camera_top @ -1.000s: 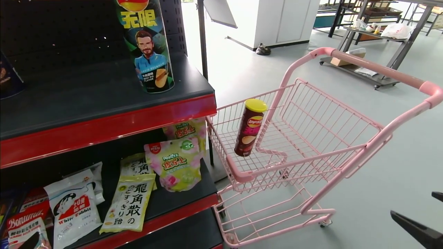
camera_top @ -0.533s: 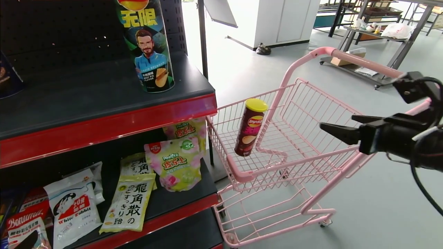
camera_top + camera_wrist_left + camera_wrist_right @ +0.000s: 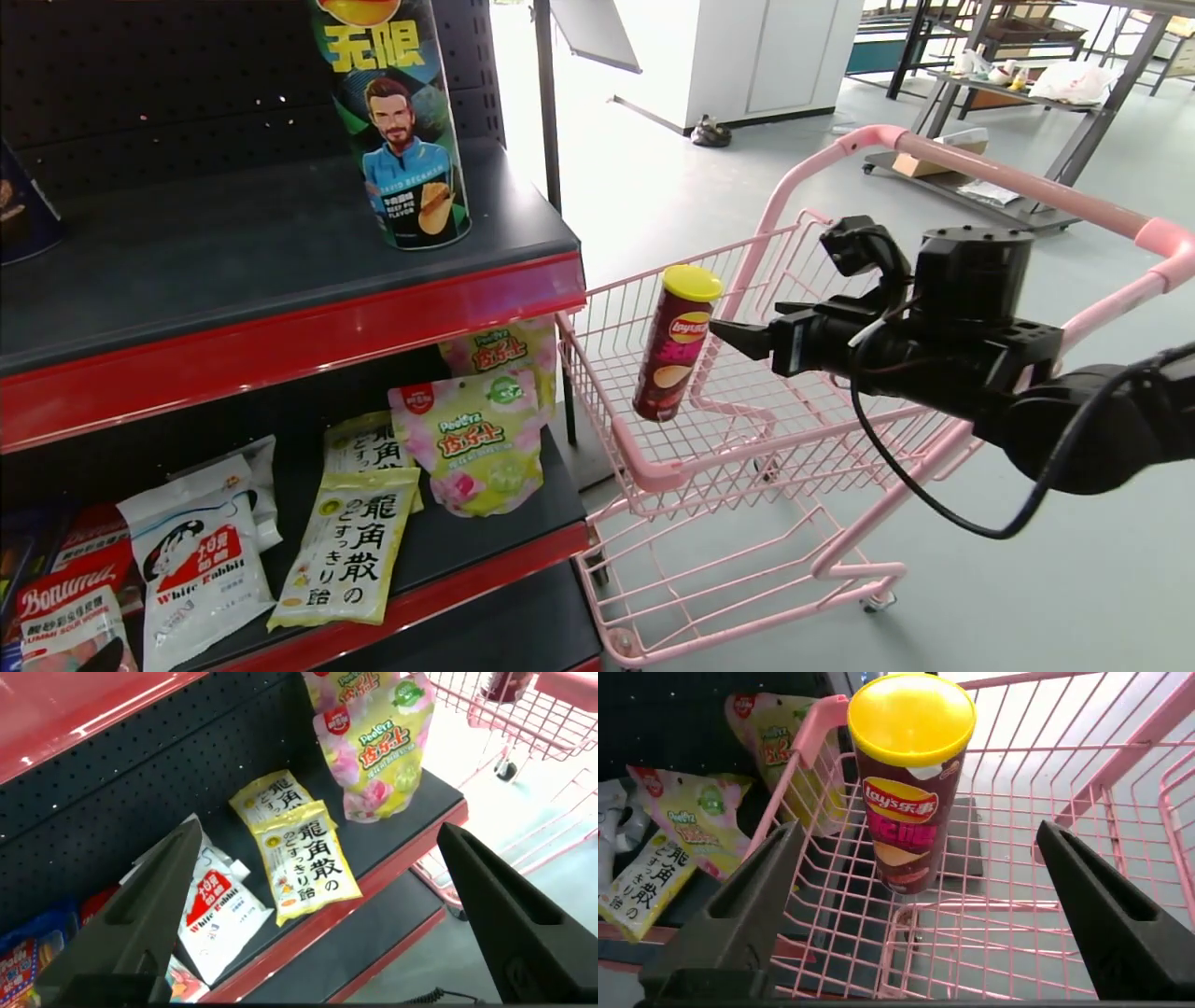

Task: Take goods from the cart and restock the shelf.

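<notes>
Chip can [image 3: 676,343] standing in cart [image 3: 644,469], just ahead of right claw [image 3: 730,333], spread wide, not touching.

maroon chip can [image 3: 674,359] with a yellow lid [image 3: 691,283]; pink wire-grid cart [image 3: 644,471]; black shelf [image 3: 233,261] edged in red; green-and-black tube [image 3: 401,121] with yellow lettering; pale green pouch [image 3: 476,448] with pink flowers; yellow bag [image 3: 350,551] with black characters.
</notes>
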Robot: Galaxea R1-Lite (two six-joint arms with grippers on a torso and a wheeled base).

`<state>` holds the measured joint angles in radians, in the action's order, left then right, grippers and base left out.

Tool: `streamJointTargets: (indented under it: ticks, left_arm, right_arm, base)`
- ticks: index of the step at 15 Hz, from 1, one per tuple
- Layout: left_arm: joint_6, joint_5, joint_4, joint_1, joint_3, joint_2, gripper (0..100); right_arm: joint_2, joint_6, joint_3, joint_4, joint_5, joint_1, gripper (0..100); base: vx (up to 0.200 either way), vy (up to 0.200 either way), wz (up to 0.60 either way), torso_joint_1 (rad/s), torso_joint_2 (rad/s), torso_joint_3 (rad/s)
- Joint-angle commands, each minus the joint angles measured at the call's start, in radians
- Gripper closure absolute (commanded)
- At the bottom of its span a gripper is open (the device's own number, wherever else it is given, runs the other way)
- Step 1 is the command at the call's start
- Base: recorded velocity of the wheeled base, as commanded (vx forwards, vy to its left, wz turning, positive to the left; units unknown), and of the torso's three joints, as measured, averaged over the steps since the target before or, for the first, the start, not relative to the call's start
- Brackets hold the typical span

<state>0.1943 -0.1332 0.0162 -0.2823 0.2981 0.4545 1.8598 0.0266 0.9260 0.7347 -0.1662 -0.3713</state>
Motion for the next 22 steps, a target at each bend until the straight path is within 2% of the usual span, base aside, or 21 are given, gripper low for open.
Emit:
streamJointTargets:
  ticks: [1,13,17,20,21,22]
  left_arm:
    - [0.001,-0.002,-0.001,0.002,0.000,0.006,0]
    - [0.001,-0.006,0.004,0.002,0.001,0.004,0]
    - [0.001,-0.008,0.004,0.002,0.001,0.004,0]
    - [0.001,-0.009,0.005,0.002,0.001,0.004,0]
    - [0.001,-0.009,0.005,0.002,0.000,0.003,0]
    - [0.001,-0.009,0.005,0.002,0.000,0.003,0]
  right_arm:
    - [0.131,0.003,0.070,0.006,-0.001,-0.008,0]
    - [0.341,0.012,0.295,0.006,-0.003,-0.008,0]
    - [0.434,0.019,0.427,0.002,0.004,0.002,0]
    - [0.467,0.021,0.476,-0.009,0.007,-0.001,0]
    - [0.467,0.021,0.479,-0.011,0.007,-0.005,100]
    - [0.466,0.021,0.478,-0.011,0.007,-0.005,100]
  base:
    - [0.000,0.000,0.00,0.000,0.00,0.000]
    - [0.000,0.000,0.00,0.000,0.00,0.000]
    - [0.000,0.000,0.00,0.000,0.00,0.000]
    - [0.000,0.000,0.00,0.000,0.00,0.000]
    - [0.000,0.000,0.00,0.000,0.00,0.000]
    - [0.000,0.000,0.00,0.000,0.00,0.000]
